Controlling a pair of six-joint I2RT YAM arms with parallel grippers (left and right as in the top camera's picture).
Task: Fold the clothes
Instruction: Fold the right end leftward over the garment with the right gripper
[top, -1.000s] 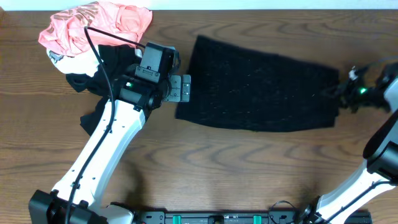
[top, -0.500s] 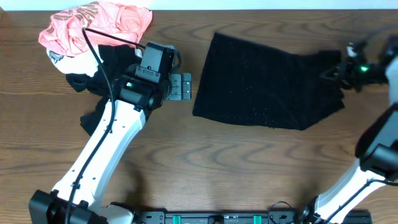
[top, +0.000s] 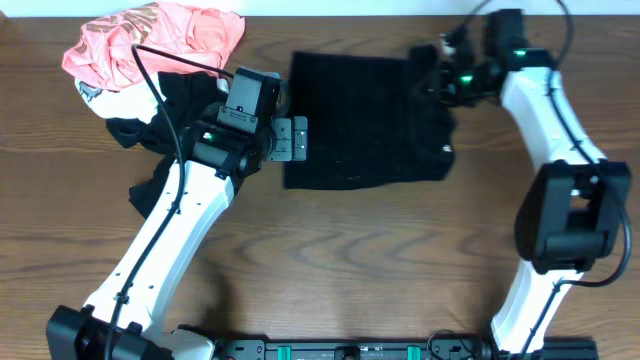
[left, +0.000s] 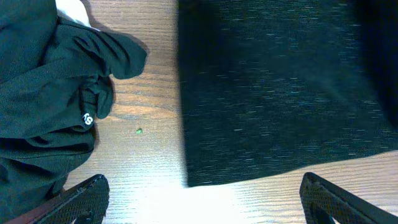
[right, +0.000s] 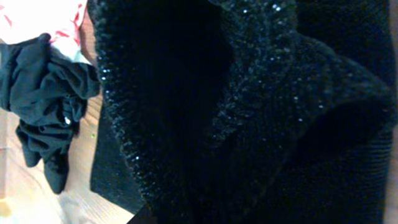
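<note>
Fabric of the clothes (top: 350, 120) is clamped in the right end effector (top: 441, 72), which is closed on a raised fold at the garment's right side. In the right wrist view the fuzzy knit bunches up close and hides the fingers. The clothes lie on the counter (top: 400, 270) near its far edge, between the two arms, mostly flat but rumpled under the right arm. The left end effector (top: 292, 140) hovers at their left edge, fingers spread wide, gripping nothing. To its left lies a thinner black garment (top: 160, 120), and a pink garment (top: 150, 45) is heaped beyond that.
</note>
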